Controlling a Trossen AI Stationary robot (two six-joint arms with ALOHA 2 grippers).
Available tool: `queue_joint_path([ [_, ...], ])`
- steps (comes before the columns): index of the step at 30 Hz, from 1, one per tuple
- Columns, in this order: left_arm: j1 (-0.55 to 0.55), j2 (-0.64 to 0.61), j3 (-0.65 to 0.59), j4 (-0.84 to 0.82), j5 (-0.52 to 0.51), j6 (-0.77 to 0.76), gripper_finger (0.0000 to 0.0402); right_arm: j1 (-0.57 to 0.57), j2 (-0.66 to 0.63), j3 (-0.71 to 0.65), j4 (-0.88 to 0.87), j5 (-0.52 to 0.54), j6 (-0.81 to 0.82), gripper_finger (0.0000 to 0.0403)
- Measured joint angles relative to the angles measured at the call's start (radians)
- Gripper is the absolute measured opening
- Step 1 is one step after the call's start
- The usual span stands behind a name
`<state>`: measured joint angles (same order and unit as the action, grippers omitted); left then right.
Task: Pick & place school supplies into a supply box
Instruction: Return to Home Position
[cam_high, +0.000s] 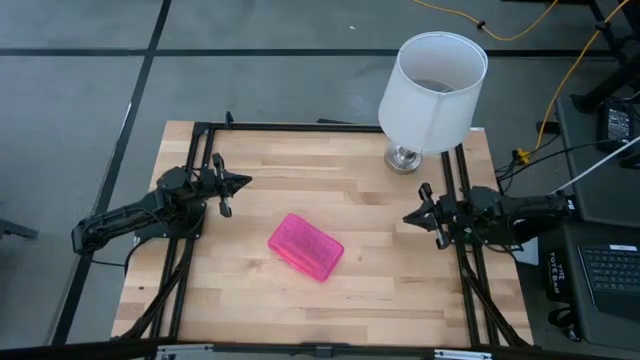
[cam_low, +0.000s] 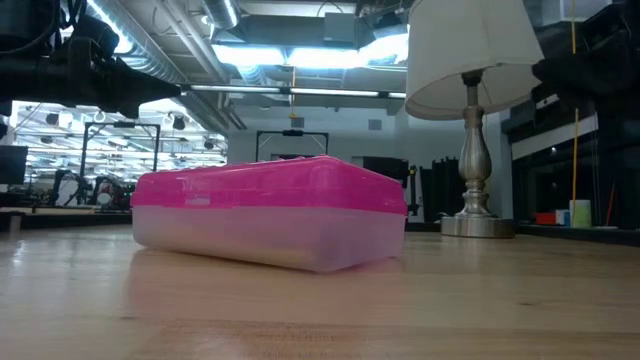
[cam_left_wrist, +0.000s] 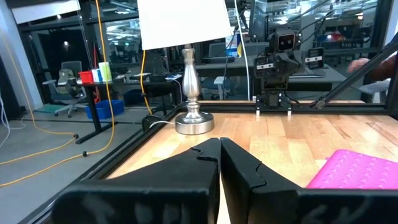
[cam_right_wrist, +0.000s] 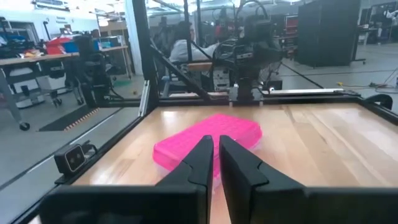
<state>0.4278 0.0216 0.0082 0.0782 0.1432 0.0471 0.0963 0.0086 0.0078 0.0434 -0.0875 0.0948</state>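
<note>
The supply box (cam_high: 306, 247), a clear base under a shut pink lid, lies flat on the wooden table near its middle; the low view shows it close up (cam_low: 270, 215). No school supplies show in any view. My left gripper (cam_high: 238, 183) hovers shut near the table's left edge, pointing level toward the right, with the box's corner (cam_left_wrist: 357, 168) ahead of it. My right gripper (cam_high: 408, 216) hovers near the right edge, pointing level at the box (cam_right_wrist: 239, 127), fingers together with nothing between them (cam_right_wrist: 215, 140).
A lamp with a white shade (cam_high: 430, 95) stands on its metal foot (cam_high: 403, 158) at the table's far right. Black frame bars (cam_high: 300, 127) run along the far and side edges. Bare wood lies all around the box. A laptop (cam_high: 610, 275) sits off the table, right.
</note>
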Motion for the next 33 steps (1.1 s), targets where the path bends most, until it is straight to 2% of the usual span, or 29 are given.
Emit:
queue_joint_path([
  [33,0.000,0.000,0.000,0.000,0.000,0.000,0.0002,0.000,0.000,0.000,-0.008,-0.001,0.033,0.0032],
])
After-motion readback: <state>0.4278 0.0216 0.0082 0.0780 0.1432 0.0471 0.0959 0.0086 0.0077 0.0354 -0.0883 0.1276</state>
